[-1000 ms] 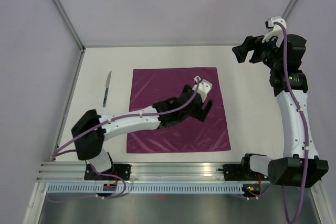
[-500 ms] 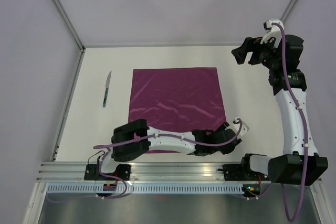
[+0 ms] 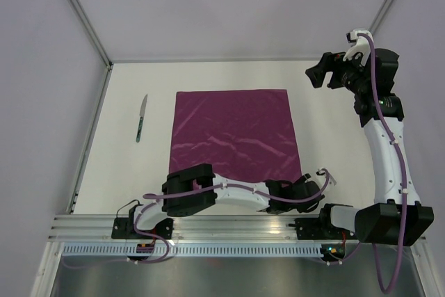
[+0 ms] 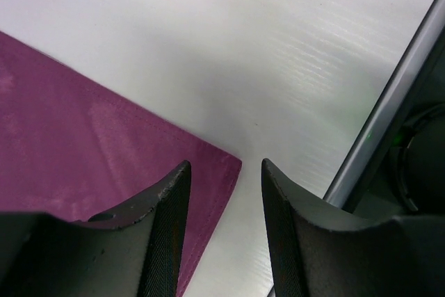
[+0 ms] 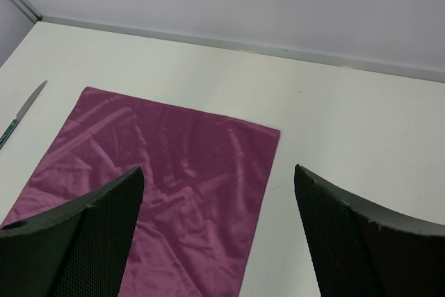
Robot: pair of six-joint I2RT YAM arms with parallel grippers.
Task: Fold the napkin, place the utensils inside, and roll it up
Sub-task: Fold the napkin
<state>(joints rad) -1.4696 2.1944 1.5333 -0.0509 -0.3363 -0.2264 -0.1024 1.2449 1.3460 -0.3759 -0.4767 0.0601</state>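
The shiny dark-magenta square cloth napkin [image 3: 235, 133] lay flat near the table's [image 3: 334, 137] near edge. Our left gripper [image 4: 224, 166], slightly parted and empty, hung over its near-right corner. Our right gripper [image 5: 217, 172] gaped wide, empty, near the far-right corner.

Both arms look alike from where I stand: the left arm [image 3: 236, 191] and the right arm [image 3: 391, 161] have smooth white links joined by chunky black joint housings. A purple cable [image 3: 375, 60] trails along each one. The fingers [image 5: 97, 241] are black and curved, with a fine dimpled grid on their faces, and the bases [image 3: 142, 227] are black
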